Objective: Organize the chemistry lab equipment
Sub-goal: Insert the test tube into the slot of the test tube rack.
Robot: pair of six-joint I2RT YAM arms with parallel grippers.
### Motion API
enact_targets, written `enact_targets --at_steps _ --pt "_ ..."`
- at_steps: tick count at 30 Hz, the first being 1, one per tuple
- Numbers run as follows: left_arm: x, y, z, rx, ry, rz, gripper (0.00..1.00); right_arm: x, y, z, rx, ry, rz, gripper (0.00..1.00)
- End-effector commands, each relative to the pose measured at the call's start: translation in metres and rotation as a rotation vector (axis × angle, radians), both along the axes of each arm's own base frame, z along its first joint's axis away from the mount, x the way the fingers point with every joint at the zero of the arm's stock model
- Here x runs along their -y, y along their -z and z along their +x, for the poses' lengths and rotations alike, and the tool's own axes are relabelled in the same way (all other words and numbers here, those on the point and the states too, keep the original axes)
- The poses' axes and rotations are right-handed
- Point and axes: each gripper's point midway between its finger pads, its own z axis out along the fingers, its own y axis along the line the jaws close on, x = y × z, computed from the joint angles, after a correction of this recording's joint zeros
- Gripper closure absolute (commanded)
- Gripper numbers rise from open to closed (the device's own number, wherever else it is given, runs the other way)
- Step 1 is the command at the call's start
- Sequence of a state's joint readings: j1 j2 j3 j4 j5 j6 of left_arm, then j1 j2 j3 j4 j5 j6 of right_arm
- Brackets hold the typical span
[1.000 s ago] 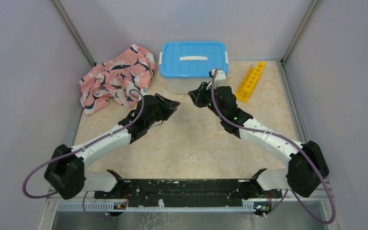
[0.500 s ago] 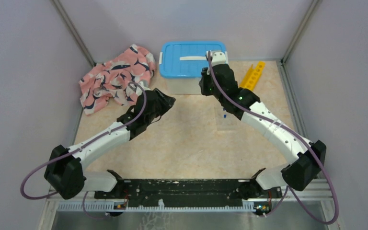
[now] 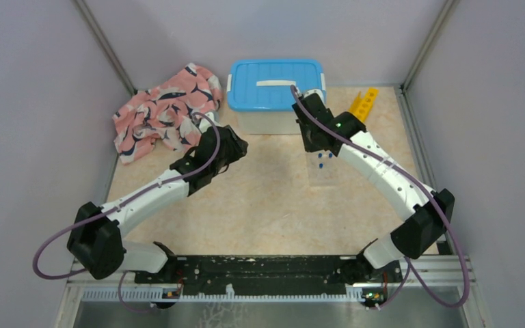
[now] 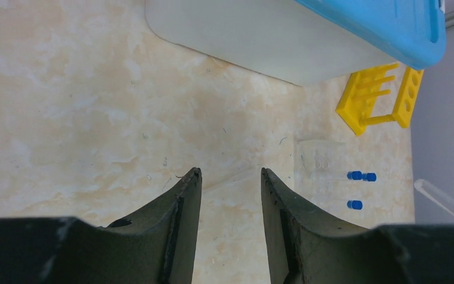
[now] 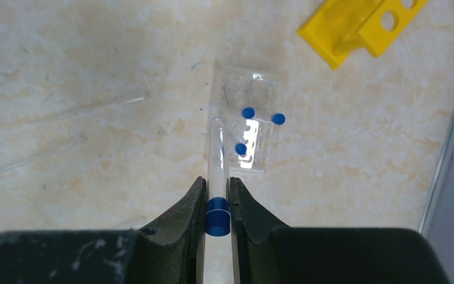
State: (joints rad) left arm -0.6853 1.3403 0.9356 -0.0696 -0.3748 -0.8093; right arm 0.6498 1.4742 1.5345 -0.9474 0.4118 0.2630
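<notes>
My right gripper (image 5: 216,180) is shut on a thin clear tube (image 5: 215,154) just above its blue cap (image 5: 217,216). The tube points down, its tip beside a clear holder (image 5: 260,89) on the table. In that holder stand three more blue-capped tubes (image 5: 248,112). From above, the right gripper (image 3: 316,140) hangs just over the holder (image 3: 325,172). The yellow holed rack (image 3: 361,106) lies to the right of the bin. My left gripper (image 4: 229,174) is open over bare table with nothing between its fingers; from above the left gripper (image 3: 231,147) sits left of centre.
A white bin with a blue lid (image 3: 275,80) stands at the back centre. A pink whale-patterned cloth (image 3: 164,113) is bunched at the back left. Walls close in the table on the left, right and back.
The right arm has swung from in front of the bin to the right, carrying the tube over the clear holder. The left gripper has drawn back a little to the left.
</notes>
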Motion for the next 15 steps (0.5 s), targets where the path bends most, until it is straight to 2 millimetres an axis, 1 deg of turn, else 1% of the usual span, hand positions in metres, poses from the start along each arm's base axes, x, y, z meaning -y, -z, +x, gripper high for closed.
enact_targets --at_steps 1,6,12,15 --pt "-0.009 -0.006 -0.003 0.038 0.007 0.071 0.53 0.026 -0.003 -0.011 -0.053 0.062 -0.069 0.96" --pt "-0.011 -0.003 -0.003 0.050 0.017 0.094 0.53 0.045 0.000 -0.017 -0.086 0.108 -0.109 0.96" --pt "-0.008 0.001 -0.001 0.048 0.032 0.118 0.53 0.059 0.017 -0.024 -0.162 0.131 -0.140 0.96" --pt "-0.009 0.001 0.000 0.056 0.031 0.125 0.53 0.065 0.023 -0.023 -0.186 0.143 -0.153 0.96"
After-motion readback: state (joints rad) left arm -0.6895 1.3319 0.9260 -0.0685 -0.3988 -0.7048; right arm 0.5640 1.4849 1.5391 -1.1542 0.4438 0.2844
